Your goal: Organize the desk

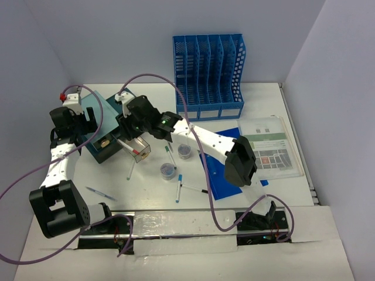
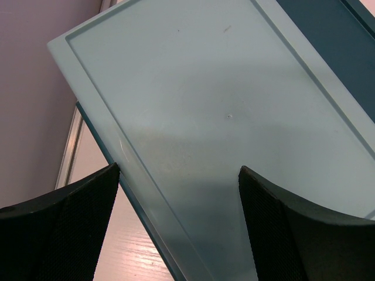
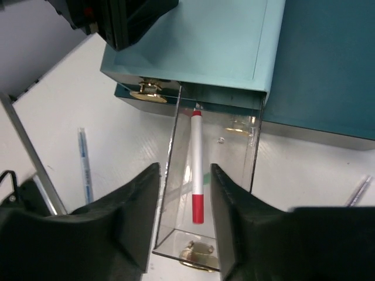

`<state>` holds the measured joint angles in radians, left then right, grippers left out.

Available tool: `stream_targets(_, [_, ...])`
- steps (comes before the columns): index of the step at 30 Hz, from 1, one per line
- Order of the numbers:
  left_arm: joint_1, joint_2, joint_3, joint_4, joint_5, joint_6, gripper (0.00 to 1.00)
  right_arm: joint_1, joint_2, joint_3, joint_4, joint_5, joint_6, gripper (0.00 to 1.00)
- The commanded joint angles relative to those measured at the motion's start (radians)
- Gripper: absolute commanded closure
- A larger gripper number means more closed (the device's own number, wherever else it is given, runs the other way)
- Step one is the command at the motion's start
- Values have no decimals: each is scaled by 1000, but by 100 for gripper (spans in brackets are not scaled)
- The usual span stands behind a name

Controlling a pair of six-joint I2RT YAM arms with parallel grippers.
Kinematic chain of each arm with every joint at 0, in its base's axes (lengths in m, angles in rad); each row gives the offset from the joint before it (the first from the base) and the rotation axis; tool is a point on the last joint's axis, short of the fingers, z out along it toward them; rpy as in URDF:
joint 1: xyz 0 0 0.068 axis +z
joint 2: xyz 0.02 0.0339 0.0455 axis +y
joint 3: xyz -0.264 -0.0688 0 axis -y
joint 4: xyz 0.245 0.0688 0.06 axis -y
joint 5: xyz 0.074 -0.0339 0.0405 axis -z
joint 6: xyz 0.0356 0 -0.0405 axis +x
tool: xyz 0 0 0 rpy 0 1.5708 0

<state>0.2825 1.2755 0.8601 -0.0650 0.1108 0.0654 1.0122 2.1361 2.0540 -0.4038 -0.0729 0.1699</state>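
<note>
Bench [image 1: 140, 196]: white, walled in pale lavender, fills the overhead view and carries everything listed below. Teal box [image 3: 205, 41]: left of centre, with its clear drawer [image 3: 234, 155] standing open toward the near side and a red-and-white pen [image 3: 197, 170] lying lengthwise inside. Right pincer [image 3: 184, 170]: fingers apart and empty, poised above the drawer with the pen below the gap; contact with the pen cannot be made out. Left pincer [image 2: 179, 170]: fingers spread wide, empty, over the box's pale lid. Step in hand, by judgement: stowing pens in the drawer, with one already in. The next move likely calls for the right arm to lift clear and fetch a loose pen. A blue-capped pen [image 1: 179, 188] lies near centre, with others scattered around a small cup [image 1: 184, 151] and a second cup [image 1: 168, 170]. Right side: blue folder [image 1: 221, 180] and leaflet [image 1: 270, 146]. Far centre: blue file rack [image 1: 208, 70]. Obscured: the cups' contents are indistinct, and the right arm covers part of the folder.
</note>
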Motion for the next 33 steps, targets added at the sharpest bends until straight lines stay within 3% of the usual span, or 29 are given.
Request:
stream_targets(1, [-3,-1,27,-37,20,16,11,2,-50,41,-6,-13,-3,49])
stream_targets(7, [-2,-2,28,-42,18,17,11,8,-247,-107,-33,-50,-107,49])
stream_targets(12, [-3,-8,22,-41,16,19,11,17,-529,-436,-94,29,-185,40])
stream_targets(16, [-2,-7,25,-39,17,17,11,17,-681,-749,-194,178,-99,37])
stream_targets(20, [-2,-2,33,-44,15,16,11,23,-725,-920,-270,182,-24,36])
stream_targets(28, [-2,-4,31,-48,13,14,11,74,-623,-1024,-292,230,1,34])
stream_targets(33, [-3,-7,25,-44,11,17,11,91,-537,-1055,-222,198,-15,33])
